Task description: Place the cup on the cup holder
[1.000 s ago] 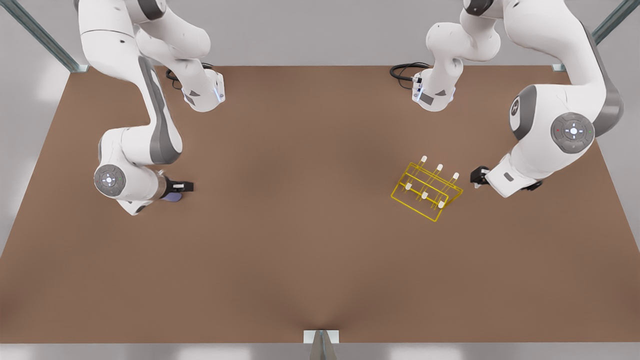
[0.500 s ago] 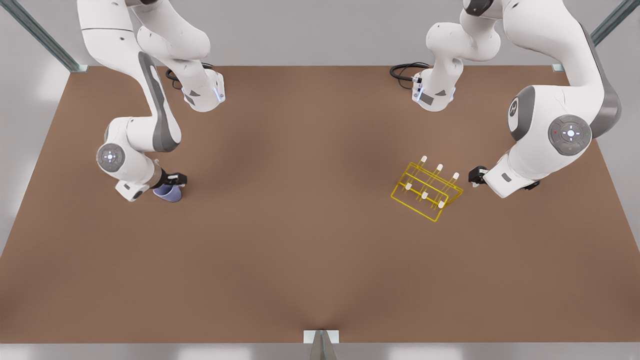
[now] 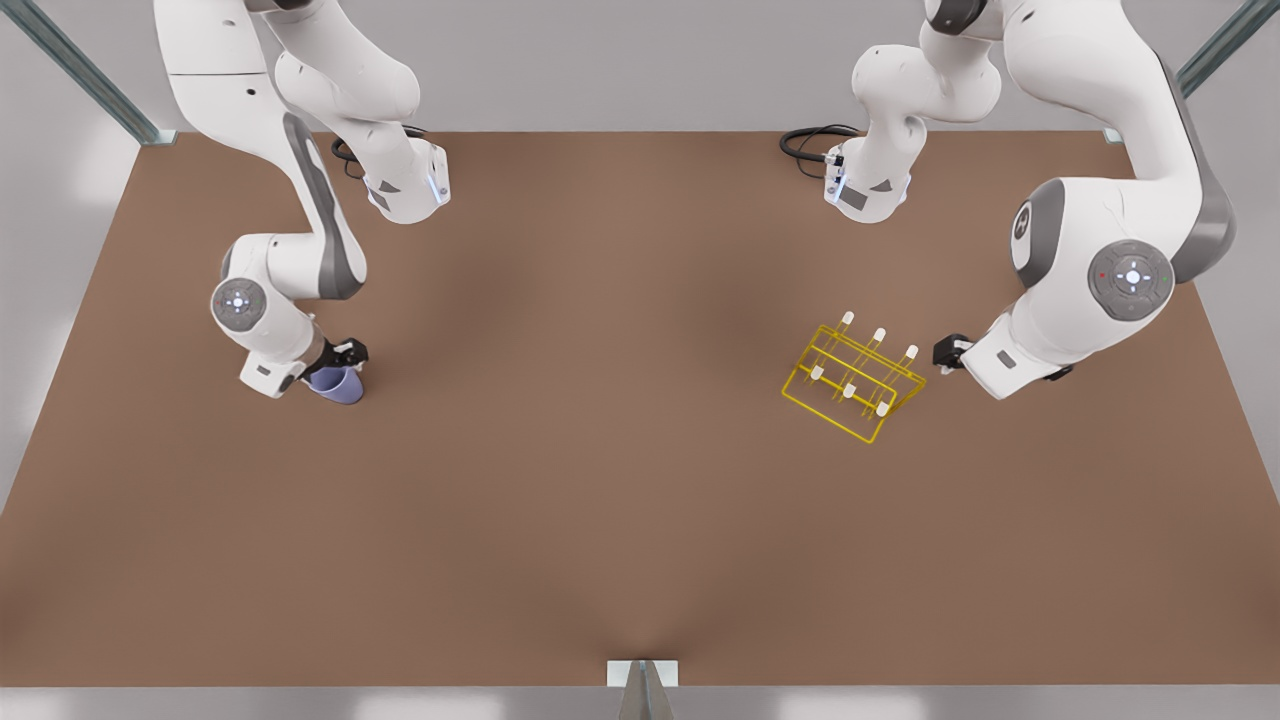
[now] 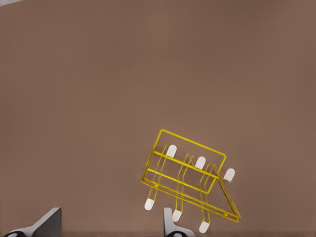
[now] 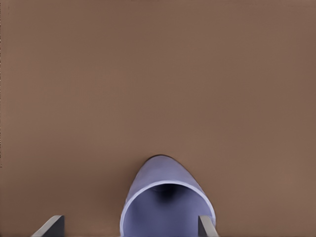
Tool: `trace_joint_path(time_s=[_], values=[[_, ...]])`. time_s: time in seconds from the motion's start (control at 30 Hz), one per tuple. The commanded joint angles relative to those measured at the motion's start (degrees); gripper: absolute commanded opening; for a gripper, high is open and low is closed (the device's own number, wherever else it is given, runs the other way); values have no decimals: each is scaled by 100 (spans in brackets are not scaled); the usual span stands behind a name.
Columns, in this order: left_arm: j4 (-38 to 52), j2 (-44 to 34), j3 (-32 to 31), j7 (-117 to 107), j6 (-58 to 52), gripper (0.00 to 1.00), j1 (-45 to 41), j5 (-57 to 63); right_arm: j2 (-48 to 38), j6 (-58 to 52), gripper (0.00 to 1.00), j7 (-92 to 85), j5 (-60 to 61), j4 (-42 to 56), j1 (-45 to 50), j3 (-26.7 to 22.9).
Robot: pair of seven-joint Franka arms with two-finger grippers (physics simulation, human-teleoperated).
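Cup (image 3: pixel 338 385): lavender-blue, at the left of the front view on the brown bench (image 3: pixel 600 480), well apart from the holder.
Right end effector (image 3: pixel 335 372): at the cup; fingers spread, one (image 5: pixel 207 227) touching the rim, the other well clear.
Cup holder (image 3: pixel 853 381): yellow wire rack, right of centre, white-tipped pegs.
Left end effector (image 3: pixel 946 352): just beside the holder's right edge, fingers (image 4: pixel 47 223) spread, holding nothing.

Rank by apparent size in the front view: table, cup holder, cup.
1. table, by far the largest.
2. cup holder, a wire rack several cups wide.
3. cup, smallest, partly hidden by the right gripper at it.
The left gripper waits beside the holder.
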Motion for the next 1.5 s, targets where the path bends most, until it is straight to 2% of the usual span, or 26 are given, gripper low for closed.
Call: trace_joint_path(time_s=[0.0,0.3,0.5,0.97,1.4,1.47], values=[[3,-1,6,-5,-27,100,5,-1,-6,152,100,-12,20,-20,-5,5],[-6,34,-2,-5,-36,100,-3,-1,29,144,100,1886,64,-64,-5,5],[-6,34,-2,-32,-36,100,-12,-1,21,91,100,2273,530,-126,-5,-4],[-6,104,-2,-23,-27,100,-12,-1,100,91,100,2290,521,-257,-136,5],[-6,113,-2,-23,-80,100,-12,-1,513,179,100,2282,512,-187,-110,5],[-6,113,-2,-23,-80,100,-12,-1,741,451,100,2273,503,-187,-101,5]])
